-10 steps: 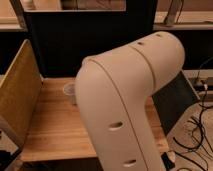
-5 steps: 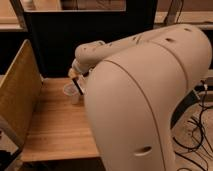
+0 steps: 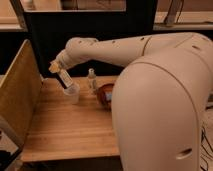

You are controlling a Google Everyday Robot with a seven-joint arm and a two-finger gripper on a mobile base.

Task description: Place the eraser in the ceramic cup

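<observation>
My gripper (image 3: 59, 71) is at the end of the white arm, just above and left of the ceramic cup (image 3: 72, 94), a pale tumbler on the wooden table (image 3: 65, 125). It is shut on the eraser (image 3: 65, 80), a black bar that hangs tilted. The bar's lower end sits at the cup's rim. The arm reaches in from the right, and its large white housing fills the right side of the view.
A slim clear bottle (image 3: 91, 78) stands right of the cup. A reddish-brown bowl (image 3: 104, 95) lies beside it, partly hidden by the arm. A wooden side panel (image 3: 20, 95) walls the table's left edge. A dark board stands behind the table.
The arm has swung up and stretched out to the left. The gripper with the eraser has come into sight over the cup.
</observation>
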